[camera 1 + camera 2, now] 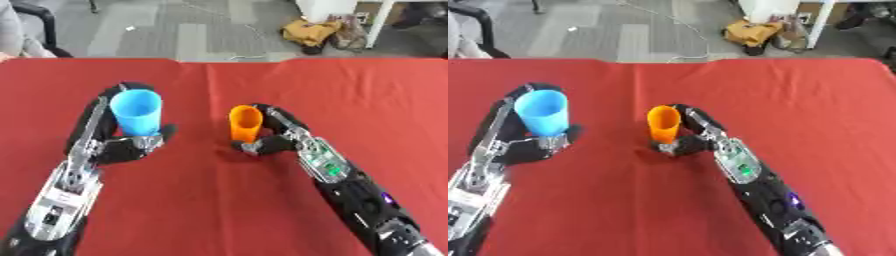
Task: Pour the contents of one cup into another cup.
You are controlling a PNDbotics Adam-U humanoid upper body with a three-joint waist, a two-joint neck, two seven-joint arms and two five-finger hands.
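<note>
My left hand (122,145) curled around blue cup (136,112), upright. My right hand (276,137) wraps orange cup (246,123), upright on red tabletop (219,200). Cups apart. Advice: lift orange cup, bring rim over blue cup, tilt slowly.

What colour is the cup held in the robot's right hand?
Orange. The cup in the right hand shows best in the left eye view.

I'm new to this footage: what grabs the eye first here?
Two bright cups: a blue cup held above the red table in the left hand, and a smaller orange cup at centre, held by the right hand. Both cups stand upright and apart.
</note>
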